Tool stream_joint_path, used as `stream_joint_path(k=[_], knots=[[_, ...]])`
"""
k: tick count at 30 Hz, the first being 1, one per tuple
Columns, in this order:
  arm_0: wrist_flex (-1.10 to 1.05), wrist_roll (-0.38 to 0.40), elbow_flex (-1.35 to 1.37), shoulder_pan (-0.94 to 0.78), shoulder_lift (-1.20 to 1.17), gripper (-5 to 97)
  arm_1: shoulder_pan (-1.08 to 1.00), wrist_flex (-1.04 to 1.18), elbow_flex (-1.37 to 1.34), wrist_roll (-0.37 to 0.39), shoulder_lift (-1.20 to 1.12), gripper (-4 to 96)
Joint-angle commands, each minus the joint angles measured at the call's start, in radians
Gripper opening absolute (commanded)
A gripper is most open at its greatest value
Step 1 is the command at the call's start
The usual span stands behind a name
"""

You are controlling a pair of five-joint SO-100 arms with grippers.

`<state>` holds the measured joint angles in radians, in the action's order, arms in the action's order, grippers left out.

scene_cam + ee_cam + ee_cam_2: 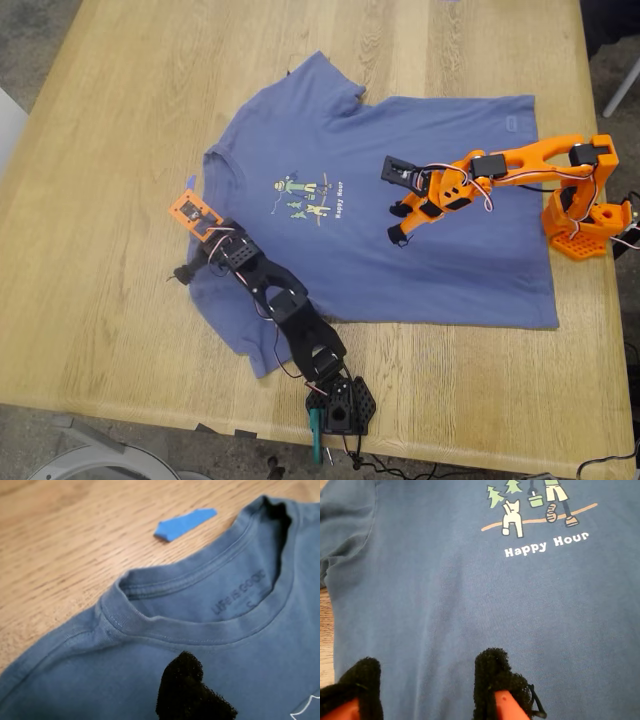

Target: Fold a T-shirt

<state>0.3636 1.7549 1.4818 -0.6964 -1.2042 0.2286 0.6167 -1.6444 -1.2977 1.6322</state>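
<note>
1. You will find my first gripper [193, 215] at centre left of the exterior view, on the black first arm [285, 300], which is stretched low from the bottom edge.
2. Only one black pad [185, 685] shows; jaw state undetermined.
3. My second gripper [427, 675] points downward on the orange second arm [520, 160], which reaches in from the exterior view's right, with its pads [492, 672] parted.

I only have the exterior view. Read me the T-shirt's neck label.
Observer: In the first wrist view, the T-shirt has "LIFE IS GOOD" printed inside its collar.
Operator: Report the second gripper's jaws.
Observer: In the second wrist view, my second gripper is open, its foam pads apart over flat fabric.
Operator: Check the blue tape scrap.
Observer: The tape scrap lies on bare wood, apart from the collar.
</note>
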Motion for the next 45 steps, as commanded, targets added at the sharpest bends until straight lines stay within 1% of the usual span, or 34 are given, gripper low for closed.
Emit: stream_joint_path(k=[1, 12, 19, 23, 35, 40, 45], knots=[[0.008, 0.017, -0.137, -0.023, 0.003, 69, -0.020, -0.011, 0.003, 0.006, 0.003, 27.8], [0.078, 0.035, -0.436, 0.015, 0.301, 65, -0.021, -0.044, -0.002, 0.028, -0.052, 27.2], [0.213, 0.044, -0.660, 0.060, 0.474, 61, -0.021, -0.063, -0.008, 0.040, -0.067, 27.1], [0.267, 0.064, -0.667, 0.086, 0.495, 56, -0.035, -0.084, -0.023, 0.048, -0.071, 27.0], [0.362, 0.167, -0.661, 0.152, 0.535, 31, -0.038, -0.123, -0.049, 0.081, -0.084, 25.8], [0.367, 0.201, -0.657, 0.173, 0.554, 26, -0.037, -0.115, -0.067, 0.089, -0.075, 25.7], [0.368, 0.202, -0.655, 0.193, 0.578, 25, -0.035, -0.097, -0.067, 0.112, -0.077, 25.5]])
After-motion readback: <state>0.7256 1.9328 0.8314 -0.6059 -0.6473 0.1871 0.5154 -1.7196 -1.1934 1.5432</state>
